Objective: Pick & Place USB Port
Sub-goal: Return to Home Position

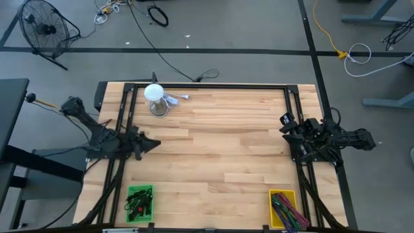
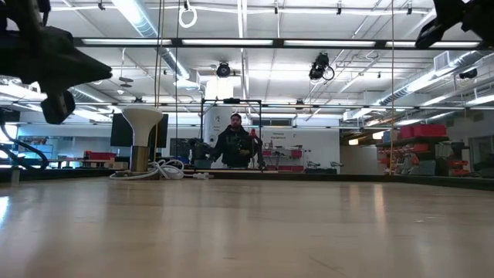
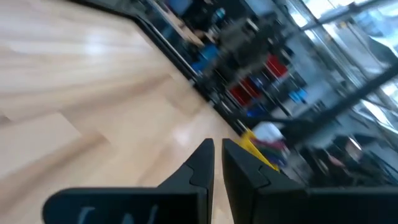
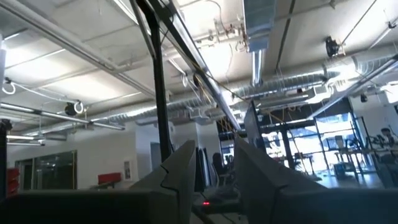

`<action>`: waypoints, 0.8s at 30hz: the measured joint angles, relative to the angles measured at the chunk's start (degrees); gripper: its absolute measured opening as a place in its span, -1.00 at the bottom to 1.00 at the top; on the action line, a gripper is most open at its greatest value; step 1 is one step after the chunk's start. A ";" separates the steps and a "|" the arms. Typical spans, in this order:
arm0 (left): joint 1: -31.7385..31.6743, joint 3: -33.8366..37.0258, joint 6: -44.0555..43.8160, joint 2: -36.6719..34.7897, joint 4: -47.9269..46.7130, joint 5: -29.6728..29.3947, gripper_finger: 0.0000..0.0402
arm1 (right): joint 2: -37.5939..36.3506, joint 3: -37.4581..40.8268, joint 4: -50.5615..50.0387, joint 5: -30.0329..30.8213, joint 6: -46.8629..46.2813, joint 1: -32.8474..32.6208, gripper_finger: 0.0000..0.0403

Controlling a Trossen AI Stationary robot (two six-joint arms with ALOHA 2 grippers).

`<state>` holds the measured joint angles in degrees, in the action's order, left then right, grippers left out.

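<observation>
A white, dome-topped USB port (image 1: 155,98) stands upright on its base near the table's far left, with its white cable (image 1: 178,98) lying beside it. The low view shows the USB port (image 2: 143,139) with the cable coiled at its foot (image 2: 158,171). My left gripper (image 1: 155,143) hovers above the table's left side, nearer than the port and apart from it. In its wrist view the left gripper (image 3: 217,152) is shut and holds nothing. My right gripper (image 1: 286,124) waits at the table's right edge. Its wrist view shows the right gripper (image 4: 212,152) tipped upward, open and empty.
A green bin (image 1: 140,200) holding dark cables sits at the near left edge. A yellow bin (image 1: 283,208) with coloured cables sits at the near right. Bare wooden table (image 1: 220,149) lies between the arms. A person (image 2: 235,143) stands in the room beyond the far edge.
</observation>
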<state>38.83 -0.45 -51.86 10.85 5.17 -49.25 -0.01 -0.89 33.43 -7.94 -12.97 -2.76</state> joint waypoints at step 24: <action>-39.50 0.04 -0.01 -0.76 -0.33 -0.04 -0.83 | 0.00 0.01 -0.88 0.00 0.00 0.07 -0.45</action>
<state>-0.67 -0.40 -51.88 10.09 4.84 -49.30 -0.01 -0.89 32.55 -7.94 -12.97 -2.70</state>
